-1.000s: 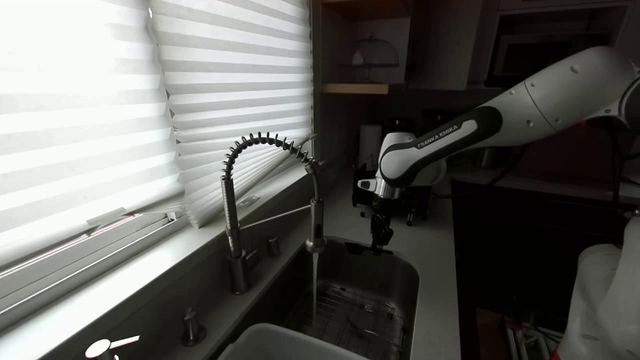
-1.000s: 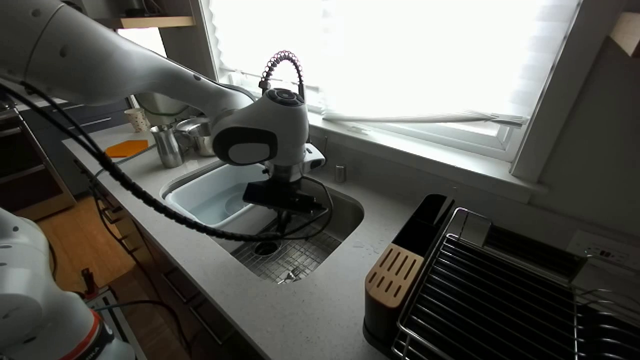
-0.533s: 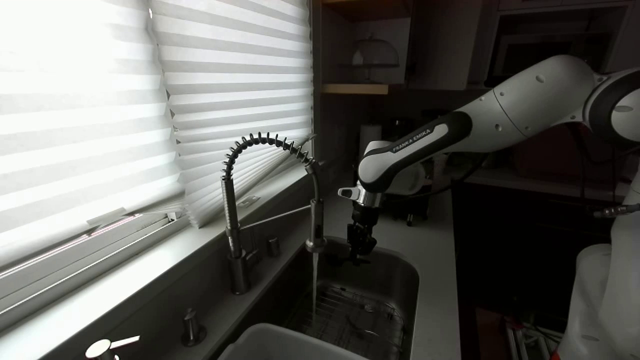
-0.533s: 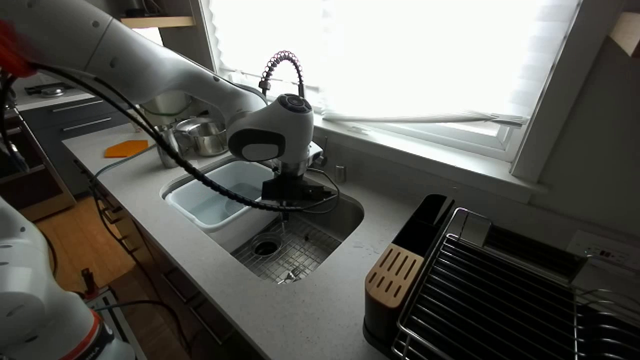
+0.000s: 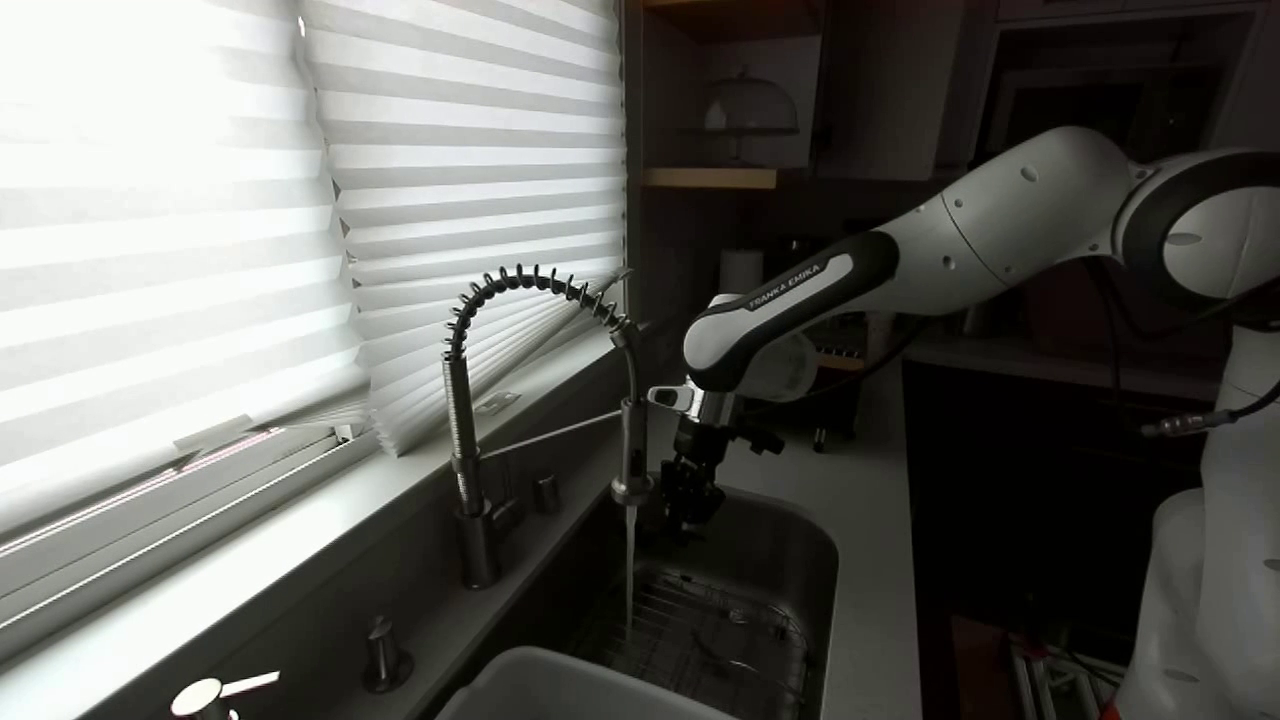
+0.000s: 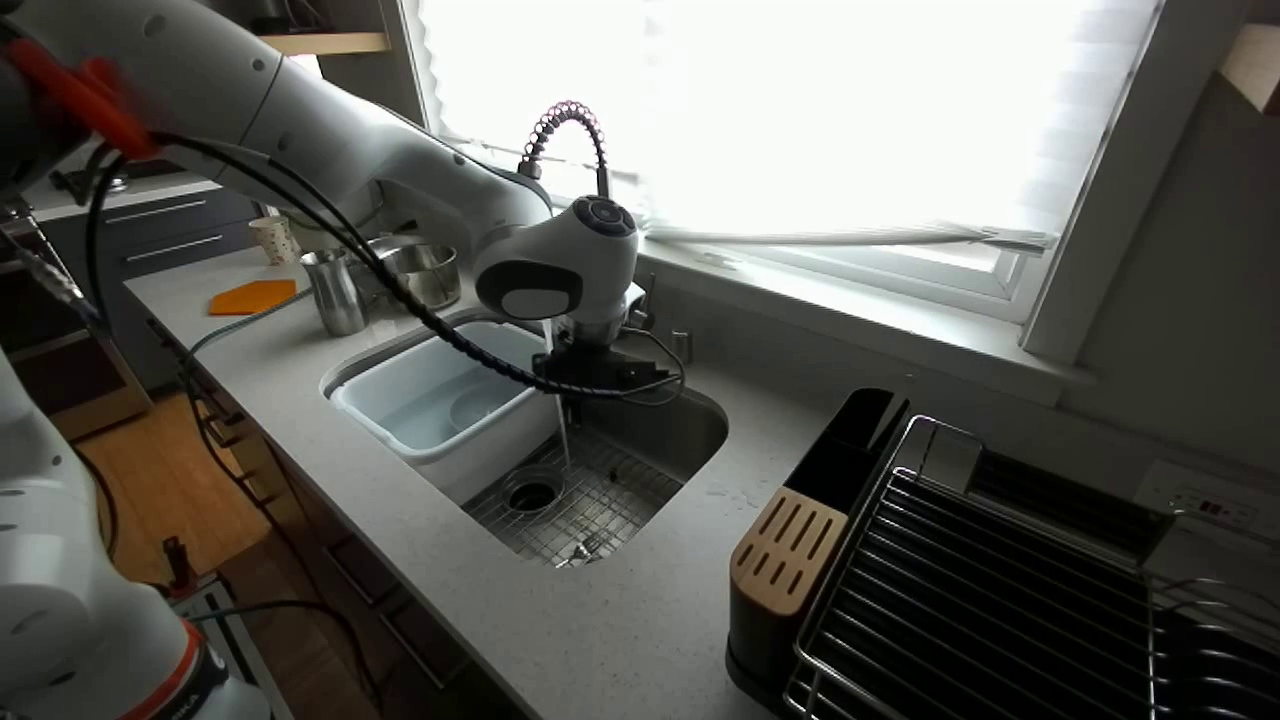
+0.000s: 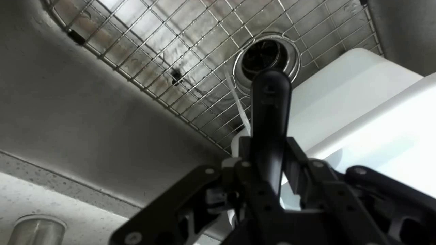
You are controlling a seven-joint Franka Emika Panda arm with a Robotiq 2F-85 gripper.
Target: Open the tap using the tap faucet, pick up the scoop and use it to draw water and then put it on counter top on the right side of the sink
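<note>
The tool (image 7: 269, 149) has carried the scoop (image 7: 271, 109) closer to the tap (image 5: 634, 440).

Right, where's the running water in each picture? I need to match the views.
In an exterior view: running water, lower centre, falling from the spray head.
In an exterior view: running water, left of and below centre, ending right of the drain.
Wrist view: running water, near centre, just left of the scoop.
Shared landmark: pale tub, in all three.
</note>
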